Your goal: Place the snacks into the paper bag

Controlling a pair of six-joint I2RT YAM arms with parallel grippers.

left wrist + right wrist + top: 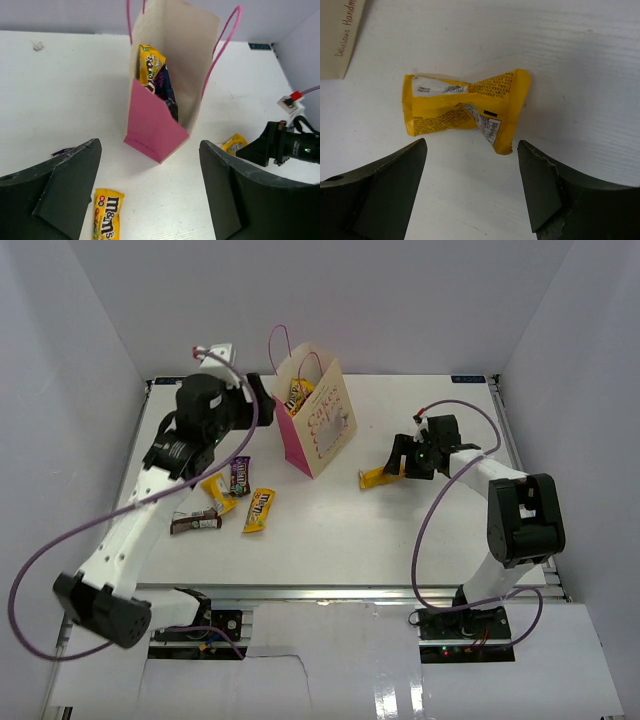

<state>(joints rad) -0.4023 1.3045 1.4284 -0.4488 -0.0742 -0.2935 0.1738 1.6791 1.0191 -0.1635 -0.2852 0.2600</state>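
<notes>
1. Right gripper [471, 146], on the right side of the white table [420, 540], has its two dark fingers spread wide and holds nothing.
2. Just beyond its fingertips lies a crumpled yellow snack packet [465, 107], twisted in the middle and flat on the table. Neither finger touches it in the wrist view.
3. Left of that packet stands a small cream paper bag [322, 425] with pink sides, a white printed front and thin pink loop handles. It is upright near the far middle of the table, with its mouth open.
4. Inside the paper bag, a yellow candy packet [150, 65] stands on end against a dark purple-blue crinkly packet [166, 90]. Both show in the opening.
5. Left gripper [149, 145] hovers at the far left, pointing at a pink side of the bag, its fingers wide apart and empty.
6. Four more snacks lie flat on the table, left of the bag and nearer than it:
   - a dark purple candy packet [241, 476], closest to the bag;
   - a small yellow wrapper [217, 490] just beside the purple one, on its left;
   - a yellow M&M's packet [259, 510], nearer again;
   - a dark brown bar [195, 523], furthest left.
7. All four lie apart from both grippers.
</notes>
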